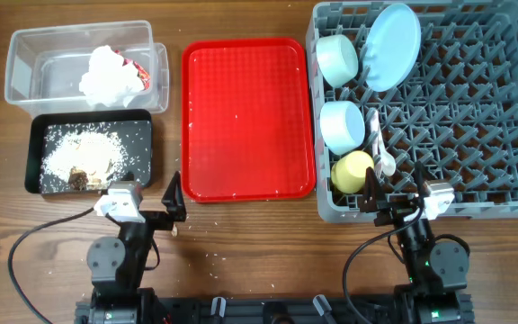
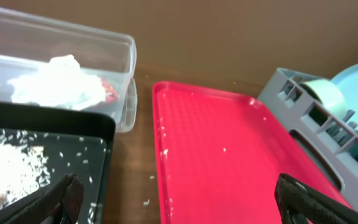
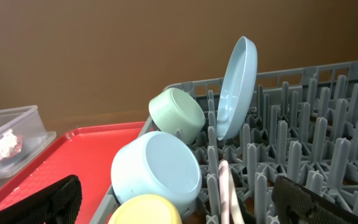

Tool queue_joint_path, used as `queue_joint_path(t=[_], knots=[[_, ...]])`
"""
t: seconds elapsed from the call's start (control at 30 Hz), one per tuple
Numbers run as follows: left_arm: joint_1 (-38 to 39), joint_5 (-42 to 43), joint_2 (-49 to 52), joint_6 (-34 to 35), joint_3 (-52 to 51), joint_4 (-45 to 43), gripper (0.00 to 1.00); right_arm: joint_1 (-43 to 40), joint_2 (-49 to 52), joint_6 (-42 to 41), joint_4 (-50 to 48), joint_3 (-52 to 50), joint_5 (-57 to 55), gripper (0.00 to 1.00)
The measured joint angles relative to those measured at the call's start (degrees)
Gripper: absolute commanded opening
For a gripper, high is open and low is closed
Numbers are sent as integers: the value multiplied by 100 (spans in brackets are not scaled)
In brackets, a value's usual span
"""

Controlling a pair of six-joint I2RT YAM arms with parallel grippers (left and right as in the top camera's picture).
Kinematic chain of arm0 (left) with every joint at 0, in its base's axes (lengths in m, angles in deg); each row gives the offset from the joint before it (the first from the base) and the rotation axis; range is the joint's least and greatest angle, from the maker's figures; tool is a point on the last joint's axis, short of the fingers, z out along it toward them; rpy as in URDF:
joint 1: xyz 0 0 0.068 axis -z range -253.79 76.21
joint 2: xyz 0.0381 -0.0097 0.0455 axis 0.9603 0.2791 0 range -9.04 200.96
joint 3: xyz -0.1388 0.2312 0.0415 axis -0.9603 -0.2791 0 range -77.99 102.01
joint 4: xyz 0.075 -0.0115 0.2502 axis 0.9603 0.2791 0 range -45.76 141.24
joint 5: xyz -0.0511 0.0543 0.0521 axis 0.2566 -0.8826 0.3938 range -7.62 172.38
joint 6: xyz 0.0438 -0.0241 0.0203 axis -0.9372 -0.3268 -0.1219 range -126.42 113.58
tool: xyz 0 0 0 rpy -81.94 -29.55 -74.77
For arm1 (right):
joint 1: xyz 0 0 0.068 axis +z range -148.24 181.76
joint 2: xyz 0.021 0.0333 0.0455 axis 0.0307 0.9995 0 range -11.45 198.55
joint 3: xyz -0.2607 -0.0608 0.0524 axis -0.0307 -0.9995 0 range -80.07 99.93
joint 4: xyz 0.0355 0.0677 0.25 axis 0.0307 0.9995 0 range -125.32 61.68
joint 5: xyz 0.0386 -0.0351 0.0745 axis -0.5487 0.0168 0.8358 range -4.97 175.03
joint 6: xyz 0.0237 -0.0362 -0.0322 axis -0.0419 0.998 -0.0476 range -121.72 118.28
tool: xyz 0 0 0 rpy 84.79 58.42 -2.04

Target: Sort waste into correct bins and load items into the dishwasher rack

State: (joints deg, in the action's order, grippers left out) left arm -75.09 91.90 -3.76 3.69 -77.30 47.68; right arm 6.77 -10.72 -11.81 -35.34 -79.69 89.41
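Note:
The grey rack (image 1: 475, 117) at the right holds the blue plate (image 1: 392, 45) on edge, two blue bowls (image 1: 337, 58) (image 1: 342, 126), the yellow cup (image 1: 352, 171) and white cutlery (image 1: 380, 151). The clear box (image 1: 43, 63) at the back left holds the white napkin (image 1: 108, 74) and red wrapper (image 1: 142, 72). The black tray (image 1: 138, 130) holds crumbs (image 1: 79, 155). My left gripper (image 1: 176, 200) is open and empty near the front edge, by the red tray's corner. My right gripper (image 1: 394, 200) is open and empty at the rack's front wall. The right wrist view shows the plate (image 3: 236, 87), bowls (image 3: 156, 169) and cup (image 3: 145, 210).
A flat red serving tray (image 1: 248, 117) lies between the bins and the rack, with a few crumbs on it. Some loose crumbs lie on the wooden table (image 1: 196, 252) near my left gripper. Cables run along the front edge.

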Motion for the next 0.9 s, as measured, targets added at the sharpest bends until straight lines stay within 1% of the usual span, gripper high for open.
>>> queue_joint_path(t=[0.2,0.9], knots=[[0,0,-442,0,0,-4,100,0,0,0,0,0,0,100],[0,0,-444,0,0,-4,100,0,0,0,2,0,0,100]])
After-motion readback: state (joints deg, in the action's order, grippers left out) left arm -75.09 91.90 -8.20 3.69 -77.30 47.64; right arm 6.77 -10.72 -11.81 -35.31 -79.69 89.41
